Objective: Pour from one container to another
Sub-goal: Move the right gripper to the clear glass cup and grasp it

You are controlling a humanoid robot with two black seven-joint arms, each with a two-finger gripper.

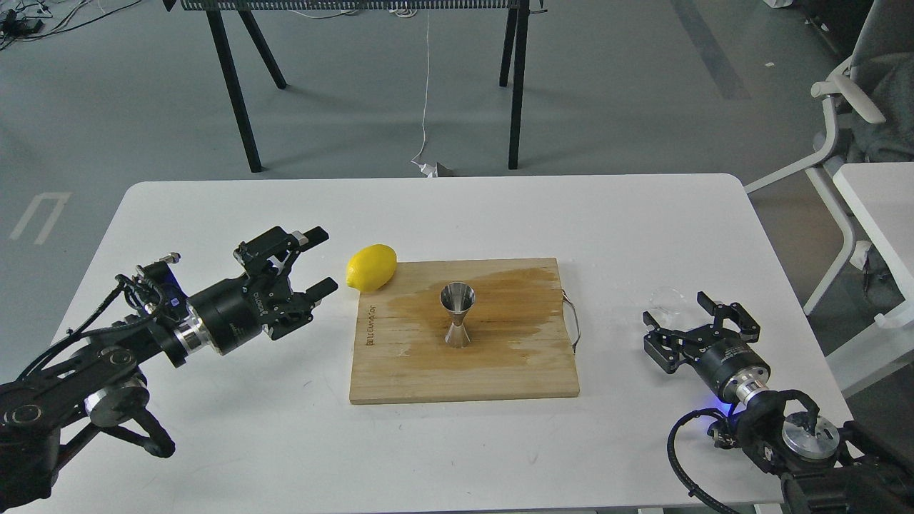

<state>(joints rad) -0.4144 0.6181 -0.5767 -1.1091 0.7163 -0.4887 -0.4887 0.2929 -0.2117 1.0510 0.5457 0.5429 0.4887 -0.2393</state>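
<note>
Glass cup (668, 300) sits on the white table (214, 442), between the spread fingers of the right gripper (678, 321). Steel jigger (457, 314) stands upright on the wooden cutting board (500, 371). Lemon (371, 267) lies at the board's corner; left gripper (321, 260) gapes nearby.

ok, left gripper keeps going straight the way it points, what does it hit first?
Probably the lemon. The left gripper is open and aims right and slightly up, at the lemon by the board's corner. Its height is unclear, so it might pass over.
</note>
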